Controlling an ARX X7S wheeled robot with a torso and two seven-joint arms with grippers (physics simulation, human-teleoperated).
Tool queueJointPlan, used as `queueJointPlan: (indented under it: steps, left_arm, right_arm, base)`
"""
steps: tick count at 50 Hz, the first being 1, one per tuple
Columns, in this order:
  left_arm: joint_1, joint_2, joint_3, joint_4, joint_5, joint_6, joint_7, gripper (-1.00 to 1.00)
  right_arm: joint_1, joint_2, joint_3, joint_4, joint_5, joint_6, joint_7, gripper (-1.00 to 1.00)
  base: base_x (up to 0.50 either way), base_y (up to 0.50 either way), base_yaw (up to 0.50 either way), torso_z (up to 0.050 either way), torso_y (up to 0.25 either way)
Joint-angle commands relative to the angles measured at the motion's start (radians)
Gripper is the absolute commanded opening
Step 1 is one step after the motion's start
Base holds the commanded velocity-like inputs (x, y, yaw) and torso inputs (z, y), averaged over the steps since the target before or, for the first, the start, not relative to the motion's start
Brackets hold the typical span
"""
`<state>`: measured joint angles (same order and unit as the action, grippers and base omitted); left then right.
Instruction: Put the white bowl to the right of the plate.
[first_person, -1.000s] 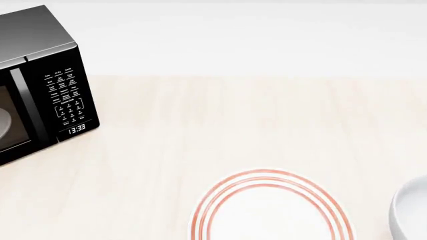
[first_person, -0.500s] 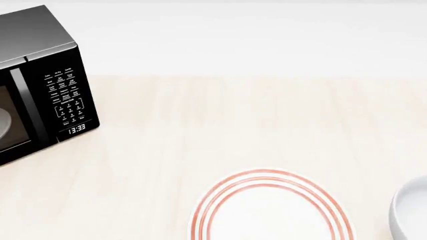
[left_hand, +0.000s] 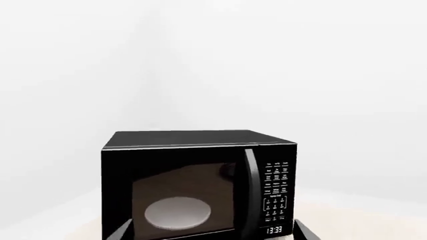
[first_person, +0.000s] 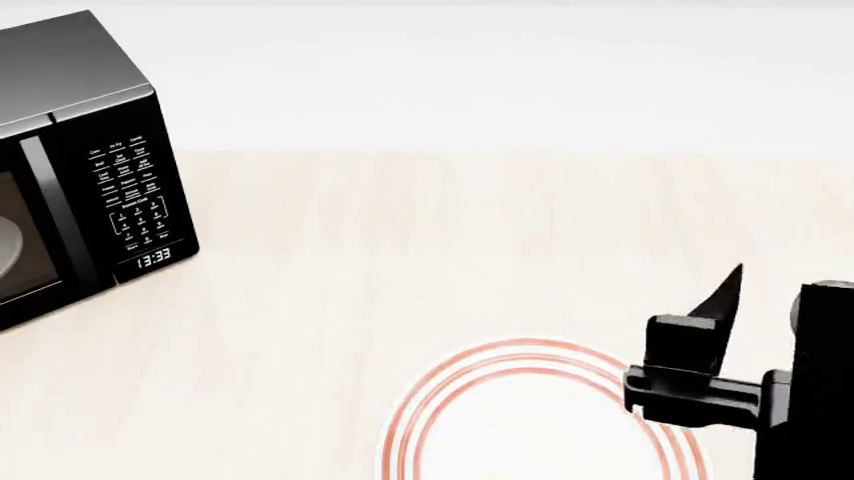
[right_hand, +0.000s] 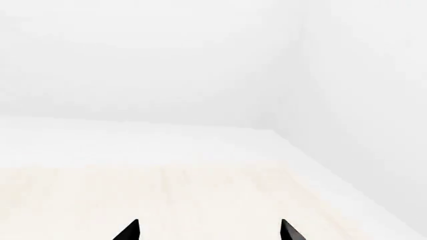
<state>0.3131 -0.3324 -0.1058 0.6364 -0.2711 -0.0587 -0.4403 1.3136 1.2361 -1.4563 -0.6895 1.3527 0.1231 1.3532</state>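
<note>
The plate (first_person: 534, 425), white with thin red rings, lies at the near middle of the light wood table (first_person: 427, 240), cut off by the bottom of the head view. My right gripper (first_person: 771, 300) stands just right of the plate, fingers pointing away from me; in the right wrist view (right_hand: 208, 231) its jaws are wide apart with nothing between them. The white bowl is hidden behind that gripper in the head view. My left gripper (left_hand: 212, 235) shows only as two fingertips wide apart, facing the microwave.
A black microwave (first_person: 80, 180) stands at the table's far left with its door shut; it also shows in the left wrist view (left_hand: 193, 185), with a pale dish (left_hand: 177, 214) behind the glass. The table's far edge (first_person: 534, 152) meets a white background.
My right gripper has come into the head view at the lower right, covering the place where the white bowl's rim showed. The plate and microwave have not moved.
</note>
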Motion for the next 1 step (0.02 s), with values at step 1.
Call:
queueJointPlan:
  steps: [1]
  left_arm:
    - [0.027,0.002,0.089,0.010,0.072,0.051,0.036,1.00]
  right_arm:
    - [-0.273,-0.239,-0.032,-0.116,-0.386,0.076,0.216,1.00]
  base:
    - [0.00,0.00,0.00,0.000,0.000]
